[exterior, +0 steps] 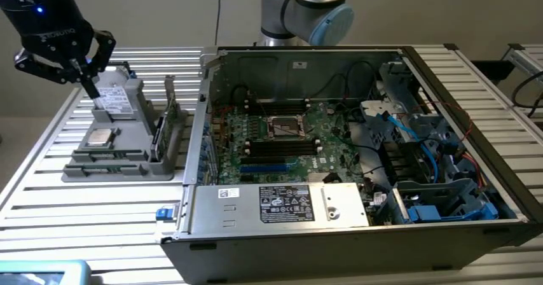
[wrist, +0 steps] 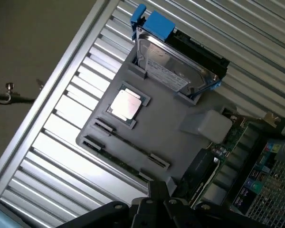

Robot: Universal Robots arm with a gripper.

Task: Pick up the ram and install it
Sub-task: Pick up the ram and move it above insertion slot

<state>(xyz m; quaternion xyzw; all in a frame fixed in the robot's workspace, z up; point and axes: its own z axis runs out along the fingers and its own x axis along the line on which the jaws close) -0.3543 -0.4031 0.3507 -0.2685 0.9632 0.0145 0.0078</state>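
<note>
The slatted aluminium table [exterior: 51, 189] carries everything loose, so a sideways shove could slide what stands on it. The open black and silver computer case [exterior: 254, 224] lies on its side. The black memory slots [exterior: 284, 146] on its green motherboard [exterior: 327, 123] sit deep between the walls, and loose blue and black cables [exterior: 390, 151] close by could snag anything lowered in. The black gripper [exterior: 91, 93] hangs over the near end of the grey plastic parts tray [wrist: 171, 123], fingers pressed together with nothing between them. In that state they cannot straddle a thin board and would only push down on it. They stand clear of the boxy silver drive [wrist: 168, 71], not the task's part, so a straight descent would strike the drive's lid. A green expansion card with a black block [wrist: 204, 166] stands upright along the tray's side, near enough to be clipped by a sweep across. The ram [wrist: 118, 160], a long thin green stick, seems to stand on edge in the long holder by the tray's front edge, well below the fingers. An off-centre pinch would likely tilt and jam it. The small square silver chip [wrist: 126, 104] lies just beside that holder and could be nudged out of its recess.
</note>
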